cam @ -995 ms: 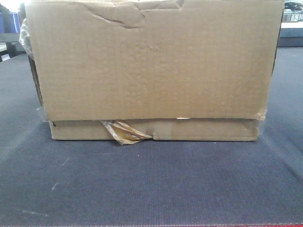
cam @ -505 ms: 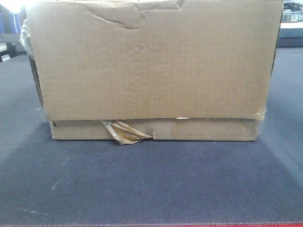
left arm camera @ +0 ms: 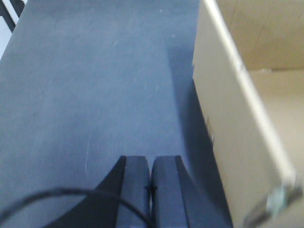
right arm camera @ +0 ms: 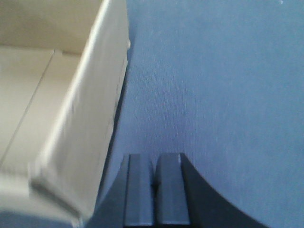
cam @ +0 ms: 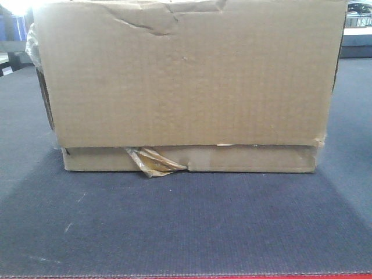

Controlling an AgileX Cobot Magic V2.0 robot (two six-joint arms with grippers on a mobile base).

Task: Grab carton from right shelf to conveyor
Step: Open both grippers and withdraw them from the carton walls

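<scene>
Belt (cam: 186, 226) dark grey, ribbed, thin red border at near edge, fills most of front view. Carton (cam: 186, 87) brown, sits flat on belt, open at top, front wall creased near upper edge. Tape tuft (cam: 152, 163) amber, crumpled, hangs at lower front seam of carton. Left gripper (left arm camera: 151, 190) above bare belt, just beside carton wall, fingers pressed together, empty. Right gripper (right arm camera: 154, 190) on other side of carton, also closed on nothing.
</scene>
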